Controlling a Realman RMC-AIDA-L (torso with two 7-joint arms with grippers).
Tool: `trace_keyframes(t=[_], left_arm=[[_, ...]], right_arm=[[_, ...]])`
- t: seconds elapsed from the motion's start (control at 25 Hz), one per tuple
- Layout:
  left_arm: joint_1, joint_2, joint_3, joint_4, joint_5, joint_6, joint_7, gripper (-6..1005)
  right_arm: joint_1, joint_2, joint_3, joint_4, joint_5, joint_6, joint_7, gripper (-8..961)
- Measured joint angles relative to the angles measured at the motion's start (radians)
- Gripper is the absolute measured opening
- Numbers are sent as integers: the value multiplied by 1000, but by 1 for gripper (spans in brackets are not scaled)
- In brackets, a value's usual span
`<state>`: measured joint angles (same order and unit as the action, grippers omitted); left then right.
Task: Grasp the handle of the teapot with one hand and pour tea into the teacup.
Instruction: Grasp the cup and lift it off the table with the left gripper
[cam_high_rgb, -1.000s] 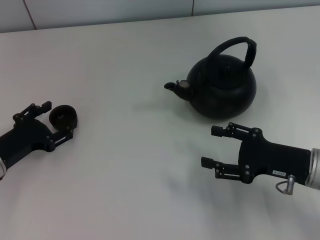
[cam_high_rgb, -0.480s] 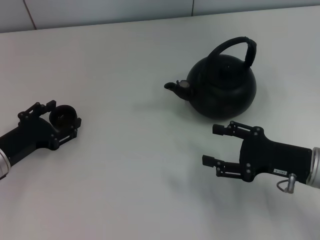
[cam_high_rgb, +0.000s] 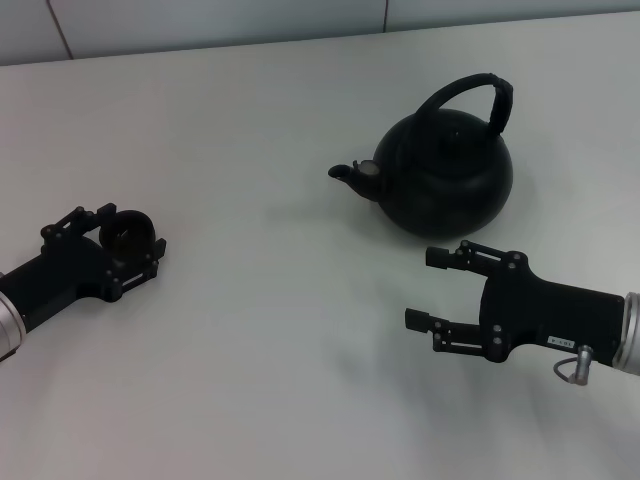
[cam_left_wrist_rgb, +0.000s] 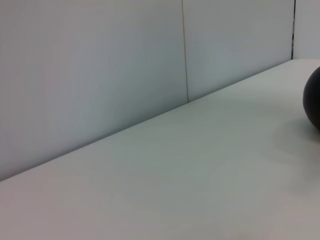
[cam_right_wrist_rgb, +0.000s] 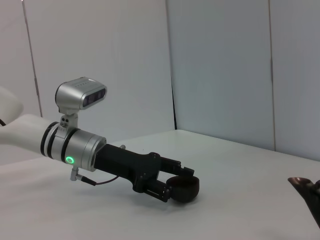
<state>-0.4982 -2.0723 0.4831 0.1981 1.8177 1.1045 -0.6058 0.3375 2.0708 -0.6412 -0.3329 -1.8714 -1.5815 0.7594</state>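
The black teapot (cam_high_rgb: 445, 180) stands upright at the back right, spout to the left, its arched handle (cam_high_rgb: 480, 90) up. The small black teacup (cam_high_rgb: 130, 226) stands on the table at the left. My left gripper (cam_high_rgb: 129, 233) is open with a finger on each side of the teacup; the right wrist view shows this too, with the teacup (cam_right_wrist_rgb: 183, 188) between the fingers. My right gripper (cam_high_rgb: 422, 289) is open and empty, low over the table just in front of the teapot. The left wrist view shows only an edge of the teapot (cam_left_wrist_rgb: 314, 100).
The white table (cam_high_rgb: 280, 330) is bare between the teacup and the teapot. A pale wall (cam_high_rgb: 200, 20) runs along the table's far edge. The tip of the teapot's spout (cam_right_wrist_rgb: 305, 182) shows in the right wrist view.
My left gripper has slid forward so its fingers now reach around the teacup, which stays in place. The right gripper and the teapot have barely moved.
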Motion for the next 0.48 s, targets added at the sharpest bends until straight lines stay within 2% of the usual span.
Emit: trace_keyframes(t=[0.48], left_arm=[[-2, 0, 0, 0, 0, 0, 0, 738]], right_arm=[[-1, 1, 0, -2, 0, 0, 0, 791]])
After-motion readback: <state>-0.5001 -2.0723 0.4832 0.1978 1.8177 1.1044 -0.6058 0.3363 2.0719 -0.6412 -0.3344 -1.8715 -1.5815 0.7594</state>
